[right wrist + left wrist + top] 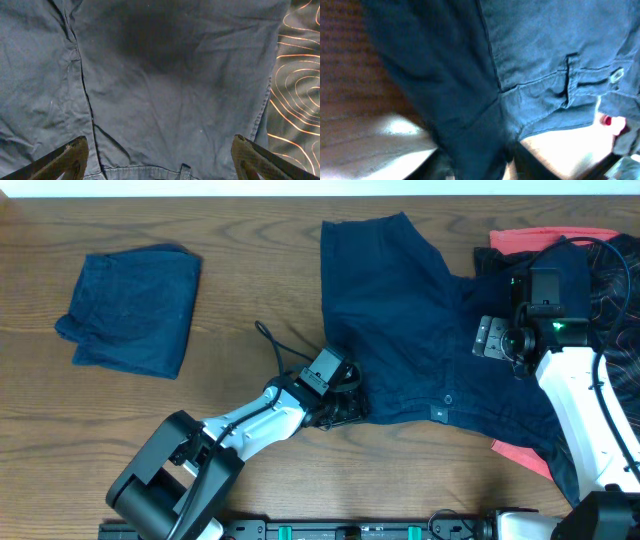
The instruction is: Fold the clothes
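shorts (pixel 400 310) are the item in hand: dark navy, spread open and flat on the table (pixel 250 260) centre-right, waistband along the near edge, no fold in them yet. left gripper (pixel 340 402) is down at the near-left corner of the shorts; the left wrist view shows cloth bunching down into the jaws with the belt loop (pixel 568 80) and button (pixel 617 75) close by, so I read it as clamped on the waistband end, though the fingers themselves are mostly hidden under fabric. right gripper (pixel 160 145) hangs over the right part of the shorts, fingers spread wide, nothing between them, not touching cloth as far as I can tell. progress: one folded garment (pixel 132 308) sits at far left, well apart from the rest, and looks like a finished compact stack, so count that as done. left to do: the shorts (whole fold sequence, only the first grasp is in place), plus at least two more pieces on the right: a red garment (pixel 545 238) poking out from under the shorts at the far and near sides, and a black patterned garment (pixel 300 75) touching the shorts' right edge, partly hidden by the right arm. can't tell if more is buried there. estimate: about a quarter through at best, one of four visible items finished, second only just gripped
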Motion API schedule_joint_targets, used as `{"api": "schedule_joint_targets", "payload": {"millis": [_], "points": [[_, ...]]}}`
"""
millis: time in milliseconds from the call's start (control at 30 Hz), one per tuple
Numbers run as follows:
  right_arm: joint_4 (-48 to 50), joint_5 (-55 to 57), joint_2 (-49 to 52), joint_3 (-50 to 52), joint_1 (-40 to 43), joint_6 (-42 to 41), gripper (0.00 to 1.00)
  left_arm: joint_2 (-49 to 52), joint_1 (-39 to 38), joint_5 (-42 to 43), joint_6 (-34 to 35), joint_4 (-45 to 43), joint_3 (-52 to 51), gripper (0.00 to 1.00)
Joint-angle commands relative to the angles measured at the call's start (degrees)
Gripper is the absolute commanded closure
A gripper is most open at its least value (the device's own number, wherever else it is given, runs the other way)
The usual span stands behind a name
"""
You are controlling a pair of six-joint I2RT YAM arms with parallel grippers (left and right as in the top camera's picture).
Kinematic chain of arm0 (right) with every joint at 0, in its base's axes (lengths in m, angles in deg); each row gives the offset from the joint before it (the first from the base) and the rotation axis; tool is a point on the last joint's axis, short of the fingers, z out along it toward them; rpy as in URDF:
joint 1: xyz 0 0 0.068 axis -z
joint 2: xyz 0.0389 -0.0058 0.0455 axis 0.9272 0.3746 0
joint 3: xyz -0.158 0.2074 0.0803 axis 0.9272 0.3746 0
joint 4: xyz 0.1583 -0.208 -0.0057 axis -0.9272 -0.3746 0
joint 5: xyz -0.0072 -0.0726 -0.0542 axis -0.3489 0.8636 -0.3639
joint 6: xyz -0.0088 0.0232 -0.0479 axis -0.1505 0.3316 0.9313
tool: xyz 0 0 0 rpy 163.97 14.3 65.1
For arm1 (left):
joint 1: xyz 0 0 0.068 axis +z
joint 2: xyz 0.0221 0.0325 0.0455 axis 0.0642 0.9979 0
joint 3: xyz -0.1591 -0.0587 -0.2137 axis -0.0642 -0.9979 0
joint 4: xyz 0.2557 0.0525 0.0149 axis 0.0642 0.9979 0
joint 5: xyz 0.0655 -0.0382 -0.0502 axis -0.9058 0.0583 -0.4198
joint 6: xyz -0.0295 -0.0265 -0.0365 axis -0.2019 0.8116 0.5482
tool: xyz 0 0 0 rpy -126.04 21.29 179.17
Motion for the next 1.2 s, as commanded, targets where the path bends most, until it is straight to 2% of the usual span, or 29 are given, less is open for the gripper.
{"api": "schedule_joint_targets", "payload": {"millis": [0, 33, 167, 267, 400, 467, 533, 633, 667, 733, 767, 800, 867, 1000, 1067, 1167], "points": [[-0.3, 0.0, -0.9, -0.4, 0.6, -0.2, 0.11, 0.4, 0.0, -1.8, 0.6, 0.1, 0.4, 0.81], [-0.4, 0.0, -0.9, -0.4, 0.6, -0.2, 0.11, 0.4, 0.1, -2.0, 0.6, 0.1, 0.4, 0.93], [-1.0, 0.0, -0.9, -0.4, 0.7, -0.2, 0.11, 0.1, 0.5, -3.5, -2.6, 1.7, 0.4, 0.94], [-1.4, 0.1, -0.9, -0.4, 1.0, -0.2, 0.11, -2.1, 3.3, -8.1, -8.2, 8.3, 0.6, 0.94], [-1.8, 0.2, -0.9, -0.4, 1.7, 0.0, 0.11, -8.2, 12.3, -22.8, -19.5, 21.0, 3.3, 0.94], [-1.8, 0.2, -0.9, -0.4, 1.7, 0.0, 0.12, -11.5, 19.3, -29.8, -24.5, 24.0, 6.7, 0.94], [-1.8, -0.2, -0.9, -0.4, 1.7, 0.0, 0.12, -13.6, 25.3, -30.5, -28.0, 23.5, 10.4, 0.94], [-1.8, -0.7, -0.9, -0.4, 1.7, 0.0, 0.14, -14.7, 33.0, -29.3, -28.4, 23.4, 17.5, 0.94], [-1.9, -1.1, -0.9, -0.4, 1.7, 0.0, 0.14, -14.7, 34.8, -27.6, -28.4, 23.4, 19.3, 0.89], [-2.3, -1.6, -0.9, -0.4, 1.7, 0.0, 0.14, -14.7, 37.4, -21.9, -28.4, 23.8, 21.5, 0.32], [-2.5, -1.6, -0.9, -0.4, 1.7, 0.0, 0.14, -14.7, 38.0, -18.8, -28.4, 24.4, 21.8, 0.12], [-2.6, -1.6, -0.9, -0.4, 1.7, 0.0, 0.14, -14.7, 38.3, -15.9, -28.4, 25.7, 21.8, 0.02], [-2.9, -1.6, -0.9, -0.4, 1.7, 0.0, 0.14, -14.4, 38.2, -12.3, -28.4, 31.5, 21.7, 0.02], [-4.1, -2.7, -0.9, -0.4, 1.7, 0.0, 0.16, -13.3, 36.2, -11.8, -28.4, 47.7, 21.4, 0.02], [-5.3, -5.5, -0.9, -0.4, 1.7, 1.1, 0.20, -12.8, 35.3, -11.8, -28.4, 54.0, 20.5, 0.02], [-6.8, -11.0, -0.9, -0.4, 1.6, 3.0, 0.25, -12.6, 34.3, -11.7, -26.5, 58.5, 17.2, 0.02]]}}
